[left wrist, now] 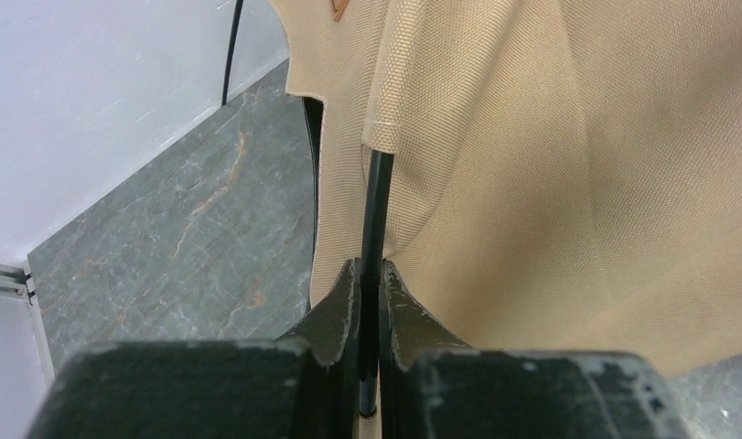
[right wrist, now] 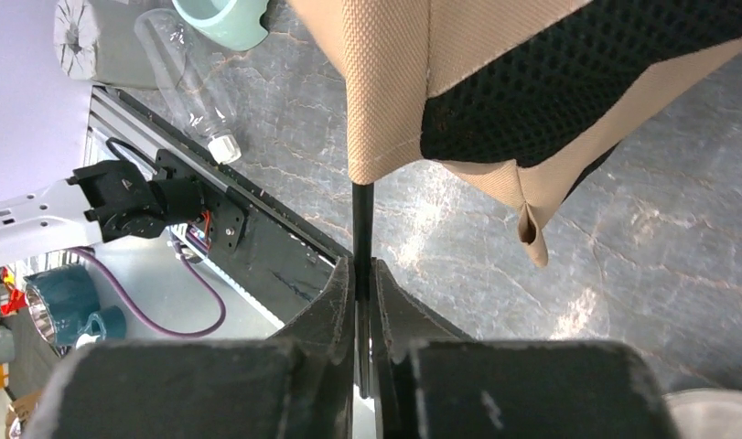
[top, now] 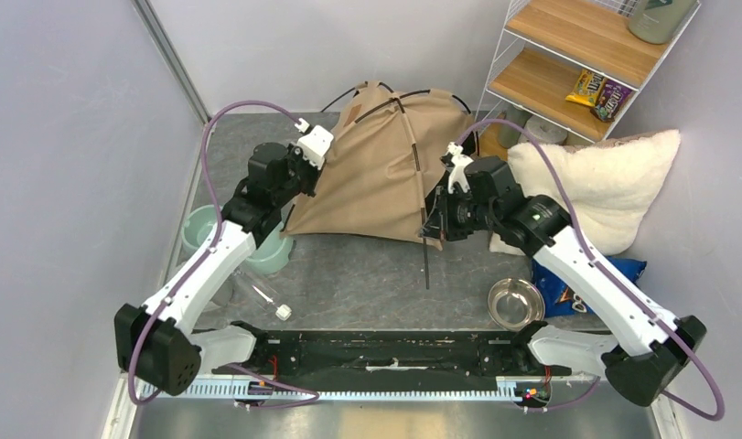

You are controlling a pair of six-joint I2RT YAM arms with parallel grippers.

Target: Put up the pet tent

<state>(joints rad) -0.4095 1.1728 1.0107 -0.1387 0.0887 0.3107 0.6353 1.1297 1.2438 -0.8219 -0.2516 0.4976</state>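
Observation:
The pet tent [top: 376,174] is a partly raised spread of tan fabric at the back middle of the table, with thin black poles crossing over it. My left gripper [top: 301,187] is at its left edge. In the left wrist view this gripper [left wrist: 369,270] is shut on a black pole [left wrist: 374,210] that comes out of a fabric sleeve [left wrist: 550,165]. My right gripper [top: 431,219] is at the tent's front right. In the right wrist view it [right wrist: 360,267] is shut on another pole [right wrist: 361,229], below the tan sleeve [right wrist: 385,82] and the black mesh base [right wrist: 550,91].
A mint bowl [top: 207,238] and a clear plastic bottle [top: 257,293] lie at the left. A steel bowl [top: 515,302] and a blue snack bag [top: 577,283] lie at the front right. A fluffy white pillow [top: 605,183] and a wire shelf [top: 577,55] stand at the back right.

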